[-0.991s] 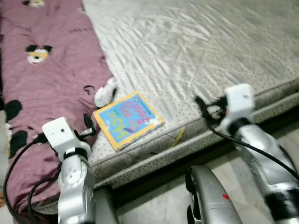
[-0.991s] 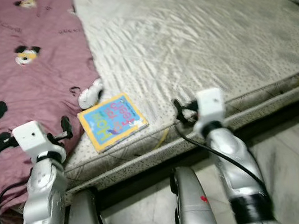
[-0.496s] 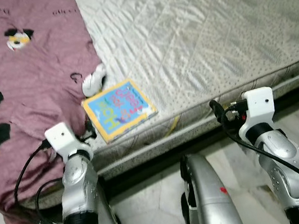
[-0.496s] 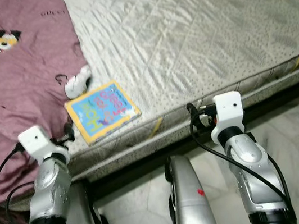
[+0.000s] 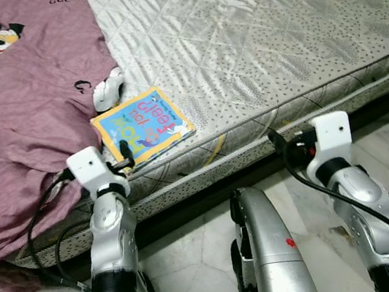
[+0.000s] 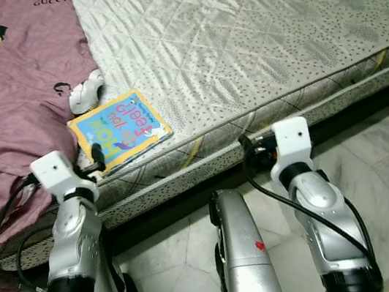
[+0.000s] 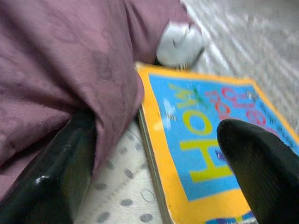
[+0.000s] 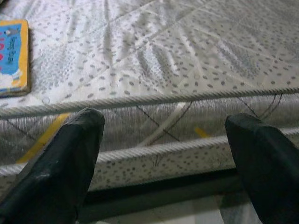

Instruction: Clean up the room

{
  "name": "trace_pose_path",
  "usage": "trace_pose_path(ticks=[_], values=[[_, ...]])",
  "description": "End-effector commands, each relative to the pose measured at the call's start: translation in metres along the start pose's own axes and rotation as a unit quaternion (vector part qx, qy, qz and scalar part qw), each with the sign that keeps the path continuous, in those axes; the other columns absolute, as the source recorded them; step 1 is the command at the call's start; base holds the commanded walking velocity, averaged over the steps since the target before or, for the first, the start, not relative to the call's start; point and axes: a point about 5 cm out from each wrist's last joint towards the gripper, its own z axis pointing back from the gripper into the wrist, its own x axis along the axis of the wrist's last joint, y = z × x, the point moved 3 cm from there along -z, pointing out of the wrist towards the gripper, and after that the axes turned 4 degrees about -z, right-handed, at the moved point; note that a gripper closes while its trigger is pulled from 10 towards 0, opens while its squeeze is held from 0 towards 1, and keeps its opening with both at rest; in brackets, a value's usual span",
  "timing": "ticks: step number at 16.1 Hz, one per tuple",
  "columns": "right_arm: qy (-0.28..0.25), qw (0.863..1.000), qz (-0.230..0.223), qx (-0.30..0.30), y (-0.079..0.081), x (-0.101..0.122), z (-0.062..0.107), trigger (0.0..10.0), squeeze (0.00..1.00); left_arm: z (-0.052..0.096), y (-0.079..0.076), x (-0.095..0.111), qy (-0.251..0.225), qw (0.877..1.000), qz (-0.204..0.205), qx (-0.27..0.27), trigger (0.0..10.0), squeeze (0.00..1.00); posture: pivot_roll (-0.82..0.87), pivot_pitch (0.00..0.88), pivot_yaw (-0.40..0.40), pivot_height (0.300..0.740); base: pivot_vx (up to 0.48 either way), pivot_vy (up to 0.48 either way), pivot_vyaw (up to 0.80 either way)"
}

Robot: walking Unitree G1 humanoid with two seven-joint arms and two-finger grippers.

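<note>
Evidently reaching for the yellow-bordered blue picture book (image 5: 142, 121) near the grey quilted mattress's (image 5: 249, 26) edge, the left claw (image 7: 154, 158) straddles its corner, fingers apart; the right claw (image 8: 163, 154) also gapes.

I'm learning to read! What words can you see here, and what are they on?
"GUCCI": on the purple blanket.
"HOW": yellow letters on the book.
Red word beside it on the book: sideways, seems "feel", not sure.
Small print on the book's edge: too blurred.
</note>
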Motion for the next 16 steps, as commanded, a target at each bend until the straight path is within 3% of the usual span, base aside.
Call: trace_pose_path(ticks=[1, 4, 6, 9, 11, 14, 16], values=[[0.002, 1.000, -0.002, 0.003, 0.003, -0.002, -0.002, 10.0, 0.00, 0.007, 0.002, 0.007, -0.026, 0.999, -0.012, 0.014, 10.0, 0.00, -0.18, 0.216, -0.022, 0.497, 0.000, 0.000, 0.00], [0.000, 1.000, -0.004, 0.004, 0.004, -0.003, -0.005, 10.0, 0.00, 0.018, -0.012, 0.032, -0.093, 0.995, -0.034, -0.022, 10.0, 0.00, -0.17, 0.204, -0.021, 0.497, 0.000, 0.000, 0.00], [-0.002, 1.000, -0.005, 0.005, 0.005, -0.003, -0.009, 10.0, 0.00, 0.015, -0.020, 0.042, -0.112, 0.992, -0.044, -0.046, 10.0, 0.00, -0.16, 0.197, -0.024, 0.497, 0.000, 0.000, 0.00], [-0.012, 1.000, -0.004, 0.012, 0.010, 0.002, -0.013, 10.0, 0.00, -0.007, -0.015, 0.023, -0.045, 0.998, 0.004, -0.037, 10.0, 0.00, -0.17, 0.186, -0.026, 0.497, 0.000, 0.000, 0.00], [-0.021, 1.000, 0.002, 0.013, 0.010, 0.006, -0.016, 10.0, 0.00, -0.017, -0.006, -0.003, 0.025, 0.999, 0.024, -0.032, 10.0, 0.00, -0.20, 0.179, -0.024, 0.497, 0.000, 0.000, 0.00], [-0.027, 1.000, 0.012, 0.008, 0.004, 0.010, -0.016, 10.0, 0.00, -0.021, 0.002, -0.037, 0.107, 0.992, 0.055, -0.024, 10.0, 0.00, -0.21, 0.170, -0.027, 0.497, 0.000, 0.000, 0.00], [-0.030, 0.999, 0.017, 0.009, 0.004, 0.011, -0.018, 10.0, 0.00, -0.021, 0.003, -0.045, 0.123, 0.988, 0.091, -0.010, 10.0, 0.00, -0.21, 0.162, -0.034, 0.497, 0.000, 0.000, 0.00]])
